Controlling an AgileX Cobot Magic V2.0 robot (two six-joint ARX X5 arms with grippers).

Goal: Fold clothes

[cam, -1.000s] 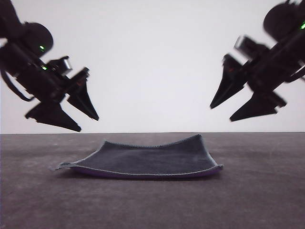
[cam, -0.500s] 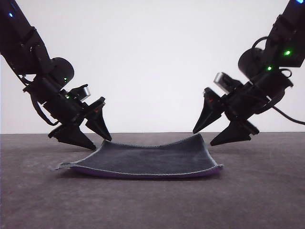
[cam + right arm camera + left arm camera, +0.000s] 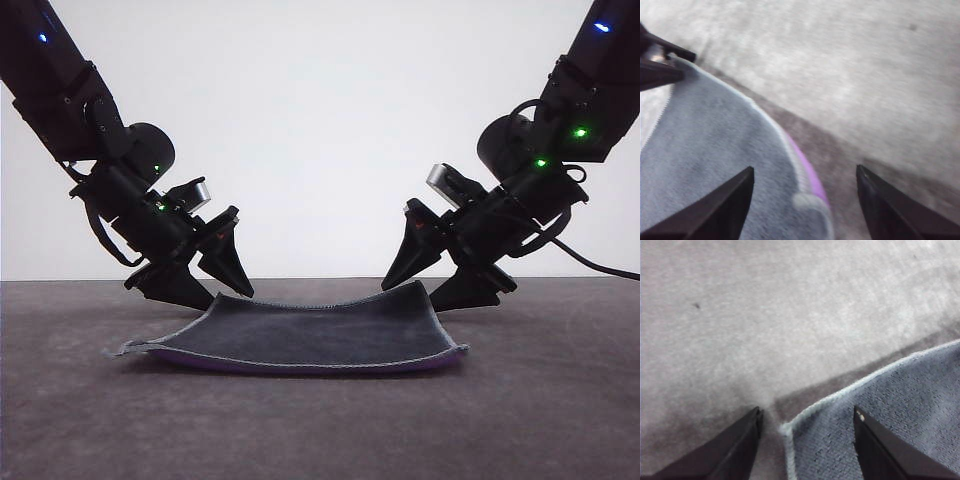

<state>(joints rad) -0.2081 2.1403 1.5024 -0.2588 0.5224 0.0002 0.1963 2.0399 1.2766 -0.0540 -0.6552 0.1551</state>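
Lying flat on the dark grey table (image 3: 560, 400), the cloth (image 3: 310, 335) sits grey face up between the 2 arms, with a thin purple line showing along its near edge and its far edge curling up slightly at the right corner. It looks thick and soft, light enough to lift by 2 corners, floppy rather than stiff, and its nap should give the fingers good friction. The left gripper (image 3: 215, 290) hangs with fingers spread just over the far-left corner, at about 10 o'clock on the cloth; the left wrist view shows that stitched corner lying between the tips. The right gripper (image 3: 425, 290), also spread wide, straddles the raised far-right corner at about 2 o'clock. Those 2 far corners seem the best places to pinch.
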